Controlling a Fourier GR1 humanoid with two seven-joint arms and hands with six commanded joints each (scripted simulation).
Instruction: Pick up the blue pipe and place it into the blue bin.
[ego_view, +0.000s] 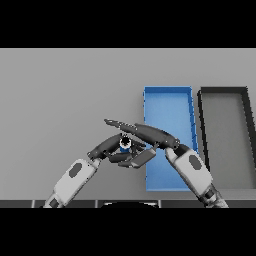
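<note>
Only a small piece of the blue pipe (125, 144) shows, with a pale end, wedged between my two hands just left of the blue bin (167, 102). My right hand (152, 135) comes in from the lower right. Its straight fingers stretch leftward over the pipe and its thumb sits on the near side, so the pipe lies in the gap without being clasped by that hand. My left hand (105, 146) reaches in from the lower left with its fingers closed around the pipe. Most of the pipe is hidden.
The blue bin is a long open tray running from the table's middle toward the front edge. A dark grey bin (225, 135) of similar shape stands right beside it. The right forearm crosses the blue bin's near right corner.
</note>
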